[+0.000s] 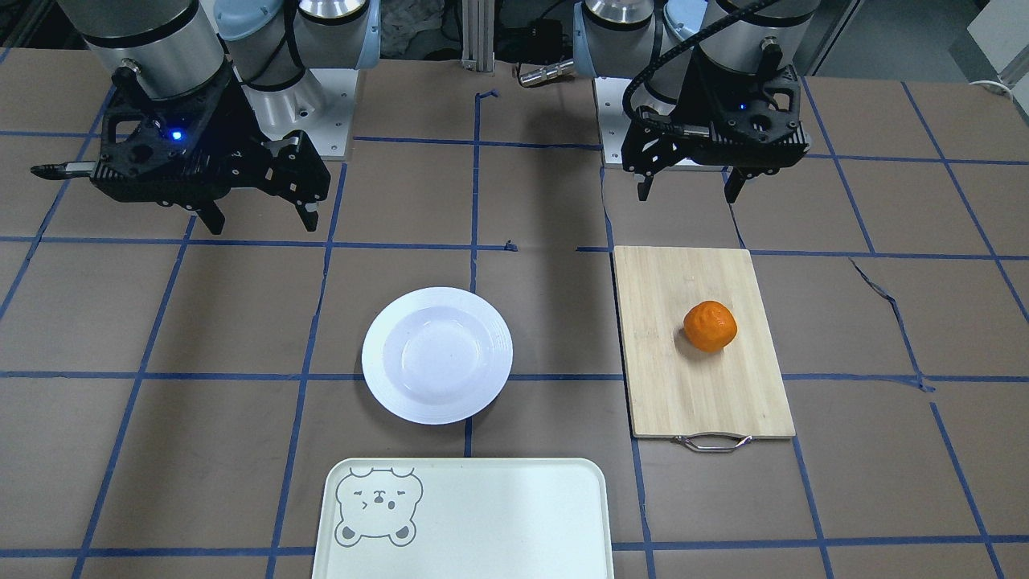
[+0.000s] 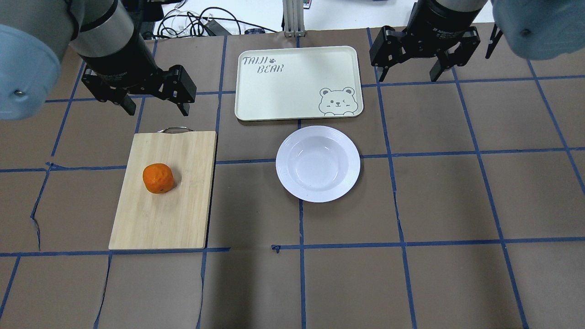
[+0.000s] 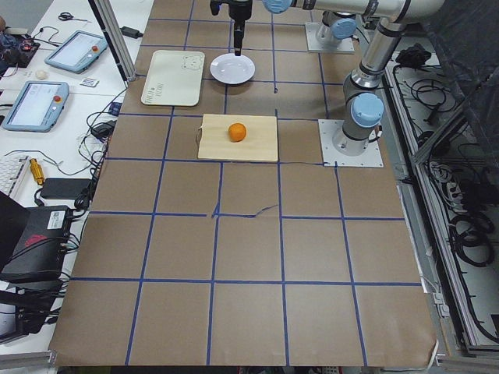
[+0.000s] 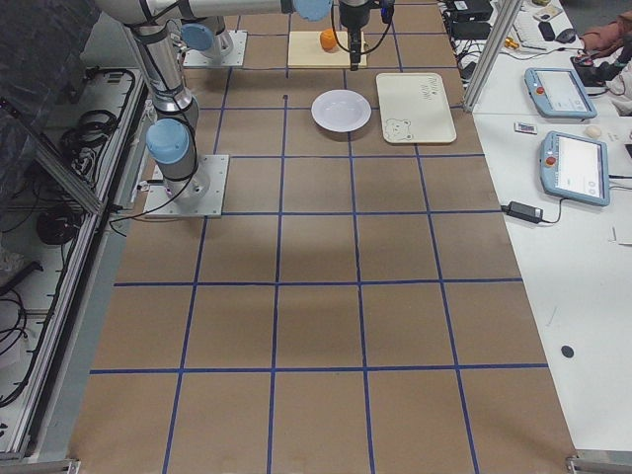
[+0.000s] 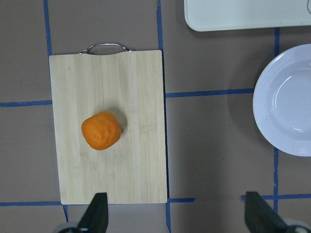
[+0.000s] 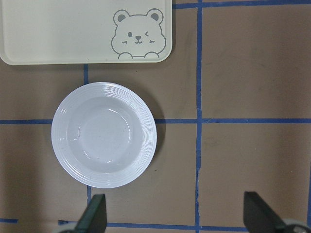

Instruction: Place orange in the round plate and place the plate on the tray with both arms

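Observation:
The orange (image 2: pixel 158 178) lies near the middle of a bamboo cutting board (image 2: pixel 155 219); the left wrist view also shows the orange (image 5: pixel 101 130). Right of the board, the white round plate (image 2: pixel 318 163) sits empty on the table, just in front of the cream tray (image 2: pixel 292 87) with its bear drawing. My left gripper (image 2: pixel 155 98) hangs open above the board's right edge, holding nothing. Above the table to the right of the plate, my right gripper (image 2: pixel 408 73) is open and empty too. The right wrist view looks down on the plate (image 6: pixel 104 141) and the tray (image 6: pixel 58 34).
The board's metal handle (image 2: pixel 174 130) points toward the far side. Blue tape lines grid the brown table cover. Cables (image 2: pixel 196 23) lie behind the tray, past the table's far edge. A side bench with tablets (image 4: pixel 568 168) runs along that far side.

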Robot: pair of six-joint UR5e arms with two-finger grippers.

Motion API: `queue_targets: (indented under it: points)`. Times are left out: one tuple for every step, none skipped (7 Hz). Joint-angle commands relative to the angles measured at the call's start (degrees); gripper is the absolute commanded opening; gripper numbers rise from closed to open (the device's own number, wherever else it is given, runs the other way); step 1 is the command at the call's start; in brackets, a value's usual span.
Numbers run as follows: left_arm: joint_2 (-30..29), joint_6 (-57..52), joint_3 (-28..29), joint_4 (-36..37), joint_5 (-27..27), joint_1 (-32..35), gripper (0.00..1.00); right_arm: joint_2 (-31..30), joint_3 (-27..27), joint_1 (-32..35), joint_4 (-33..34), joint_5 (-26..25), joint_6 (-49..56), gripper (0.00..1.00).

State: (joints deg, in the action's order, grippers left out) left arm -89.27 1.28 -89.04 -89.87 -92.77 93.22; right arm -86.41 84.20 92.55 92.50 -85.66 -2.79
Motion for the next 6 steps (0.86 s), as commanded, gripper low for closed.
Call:
queue_targets:
  points:
    - [-3.9, 0.1, -1.2, 0.7, -0.3, -3.1, 1.0, 0.0, 0.0, 0.0, 0.1, -0.4, 0.0, 1.0]
    - [-6.4, 0.0, -2.2, 0.7, -0.5, -7.5, 1.0, 0.0, 0.0, 0.0, 0.0, -0.4, 0.0, 1.0]
    - [-9.3, 0.4, -3.9, 0.7, -4.7, -10.4, 1.0, 0.0, 0.0, 0.0, -0.2, -0.4, 0.0, 1.0]
    - [-12.5, 0.3, -6.6, 7.1, -6.2, -11.2, 1.0, 0.0, 0.0, 0.0, -0.2, -0.5, 0.0, 1.0]
    - [-15.0, 0.3, -9.5, 13.5, -6.2, -11.4, 1.0, 0.0, 0.0, 0.0, 0.0, -0.5, 0.0, 1.0]
    - [-17.8, 0.0, -11.1, 16.2, -6.1, -11.5, 1.0, 0.0, 0.0, 0.0, -0.2, -0.6, 0.0, 1.0]
